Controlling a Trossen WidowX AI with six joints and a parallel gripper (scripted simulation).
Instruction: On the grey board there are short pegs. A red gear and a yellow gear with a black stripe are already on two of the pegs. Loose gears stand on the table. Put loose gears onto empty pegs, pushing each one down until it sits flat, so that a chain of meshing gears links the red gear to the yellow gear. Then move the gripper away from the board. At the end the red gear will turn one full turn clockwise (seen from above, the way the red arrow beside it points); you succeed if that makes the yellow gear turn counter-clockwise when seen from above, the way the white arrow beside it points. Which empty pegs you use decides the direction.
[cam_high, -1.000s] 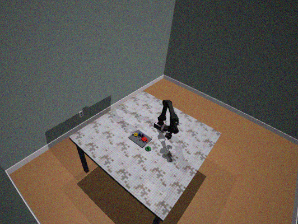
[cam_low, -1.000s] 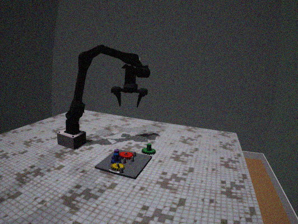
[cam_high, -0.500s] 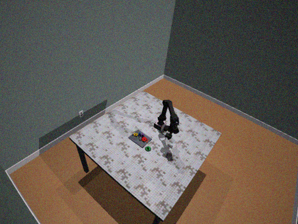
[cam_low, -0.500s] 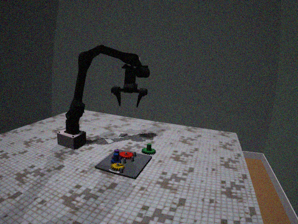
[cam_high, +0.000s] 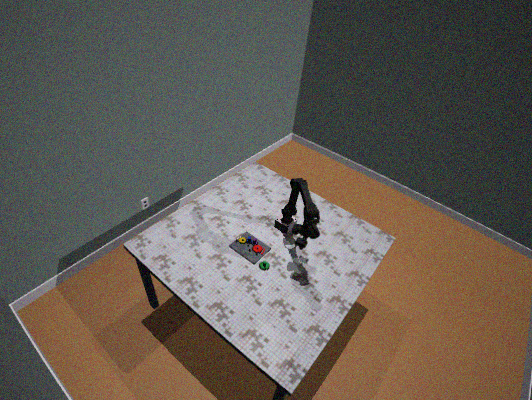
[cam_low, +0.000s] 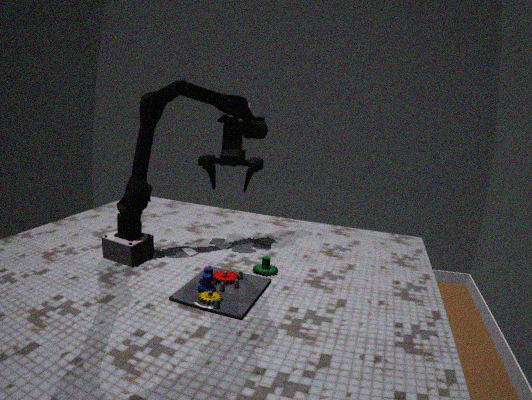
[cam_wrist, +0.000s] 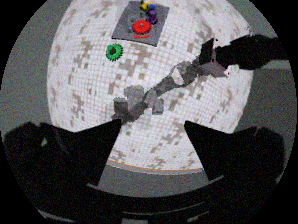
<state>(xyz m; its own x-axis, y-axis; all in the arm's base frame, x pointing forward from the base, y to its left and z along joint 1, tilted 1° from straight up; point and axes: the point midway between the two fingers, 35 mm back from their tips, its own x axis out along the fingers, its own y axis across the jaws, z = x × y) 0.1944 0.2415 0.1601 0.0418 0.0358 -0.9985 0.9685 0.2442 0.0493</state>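
The grey board (cam_high: 255, 259) (cam_low: 245, 304) (cam_wrist: 158, 35) lies on the table. It bears the red gear (cam_high: 257, 248) (cam_low: 226, 277) (cam_wrist: 141, 28) and the yellow gear (cam_high: 242, 240) (cam_low: 210, 297) (cam_wrist: 145, 6). A blue gear (cam_low: 206, 288) and a purple gear (cam_low: 208, 270) (cam_wrist: 151, 18) stand close together on the board, between or beside those two; their exact seating and meshing cannot be told. Several short pegs show bare. A green gear (cam_high: 264, 266) (cam_low: 265, 270) (cam_wrist: 114, 52) with an upright handle stands on the table off the board. My gripper (cam_low: 230, 190) (cam_wrist: 153, 121) is open and empty, high above the table, away from the board.
The arm's base (cam_low: 128, 249) stands on the table (cam_high: 220, 295) (cam_low: 320, 360) beyond the board in the exterior view. The arm's shadow falls across the table. The white arrow (cam_low: 202, 306) lies by the yellow gear.
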